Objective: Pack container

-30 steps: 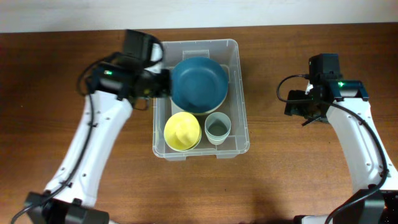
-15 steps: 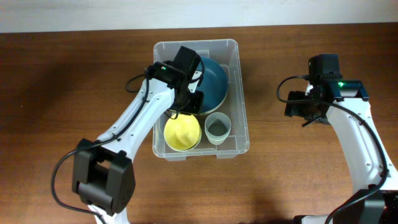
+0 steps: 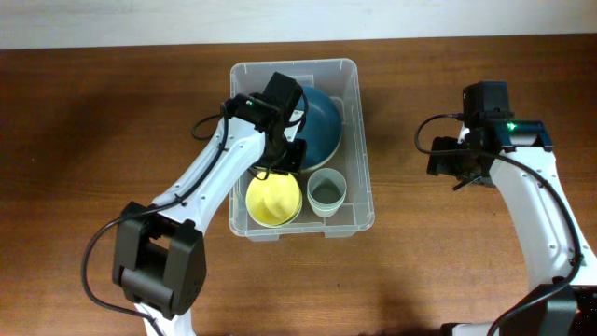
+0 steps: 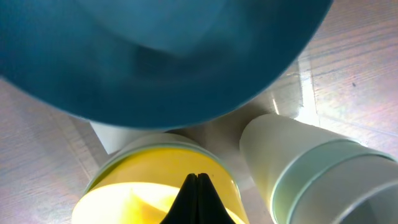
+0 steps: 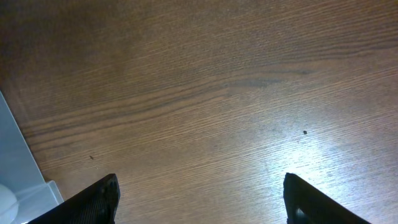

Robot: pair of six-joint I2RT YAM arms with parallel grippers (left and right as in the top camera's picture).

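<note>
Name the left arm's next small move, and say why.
Probably lift the left tool straight up out of the container: it is shut on nothing, low over the yellow bowl, and the blue bowl and pale green cup already sit inside.

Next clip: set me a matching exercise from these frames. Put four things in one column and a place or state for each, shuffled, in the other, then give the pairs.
Things
1. blue bowl
2. yellow cup
3. pale green cup
4. right end effector

Places or states (as seen in the overhead view)
A. lower-right corner of the clear bin
B. open, over bare table to the right of the bin
C. upper part of the bin
D. lower-left corner of the bin

Pairs: 1-C, 2-D, 3-A, 4-B
</note>
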